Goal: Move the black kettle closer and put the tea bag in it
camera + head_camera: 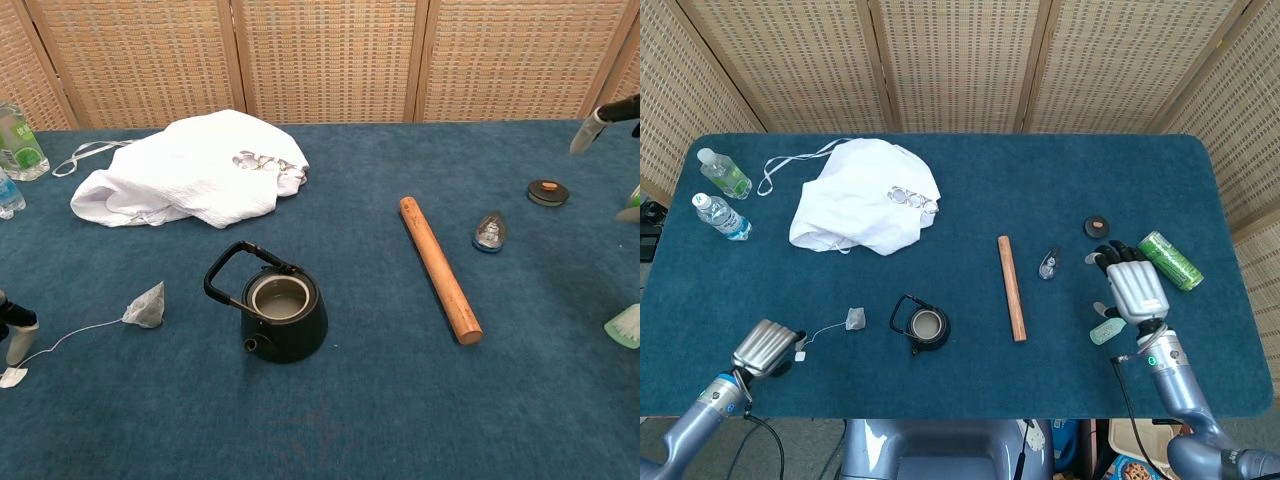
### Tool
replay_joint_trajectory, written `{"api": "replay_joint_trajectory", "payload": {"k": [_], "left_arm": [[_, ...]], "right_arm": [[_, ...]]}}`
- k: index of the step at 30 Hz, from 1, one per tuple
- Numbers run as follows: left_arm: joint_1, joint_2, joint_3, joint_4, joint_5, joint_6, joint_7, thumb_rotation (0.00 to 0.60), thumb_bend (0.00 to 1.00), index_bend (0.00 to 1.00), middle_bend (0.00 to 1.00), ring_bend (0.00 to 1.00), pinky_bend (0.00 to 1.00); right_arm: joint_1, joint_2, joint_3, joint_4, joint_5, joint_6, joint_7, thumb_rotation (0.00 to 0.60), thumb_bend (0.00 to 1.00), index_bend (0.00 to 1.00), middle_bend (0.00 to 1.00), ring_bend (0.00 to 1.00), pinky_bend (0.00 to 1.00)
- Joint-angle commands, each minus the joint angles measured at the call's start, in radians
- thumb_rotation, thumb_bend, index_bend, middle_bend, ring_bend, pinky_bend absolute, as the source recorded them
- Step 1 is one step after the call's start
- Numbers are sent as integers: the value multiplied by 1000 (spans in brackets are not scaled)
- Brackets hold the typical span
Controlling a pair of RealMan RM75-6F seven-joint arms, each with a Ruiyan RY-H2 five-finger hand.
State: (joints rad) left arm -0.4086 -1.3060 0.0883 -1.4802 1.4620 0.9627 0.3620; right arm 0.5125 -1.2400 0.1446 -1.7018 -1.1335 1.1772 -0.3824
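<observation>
bottles [724,172] 2 | kettle [923,326] 1 | tea bag [855,319] 1 | rolling pin [1012,287] 1

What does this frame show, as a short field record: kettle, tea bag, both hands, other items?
kettle: black cast-iron kettle, lid off, upright, handle tilted up
tea bag: grey pyramid tea bag on the blue cloth, left of kettle, string to a white paper tag
left hand: left hand beside the tag; grip unclear
right hand: right hand, fingers spread, holding nothing
others: wooden rolling pin; white cloth bag; small round black lid
</observation>
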Motion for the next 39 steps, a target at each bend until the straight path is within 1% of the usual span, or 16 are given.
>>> {"api": "replay_joint_trajectory", "payload": {"k": [1,21,39], "left_arm": [[-2,-2,1,0,-2,-1,1,600,316,501,759,686,673],[-9,-11,7,-11,-13,-3,15,600,316,502,759,686,673],[-14,-31,5,3,-37,-4,27,600,316,504,759,689,675]], "right_arm": [[-1,1,1,0,0,1,0,600,291,321,315,174,270],[-13,8,3,-4,-4,-2,9,600,291,321,314,174,270],[-20,13,4,-8,0,-8,8,600,291,321,315,174,270]]}}
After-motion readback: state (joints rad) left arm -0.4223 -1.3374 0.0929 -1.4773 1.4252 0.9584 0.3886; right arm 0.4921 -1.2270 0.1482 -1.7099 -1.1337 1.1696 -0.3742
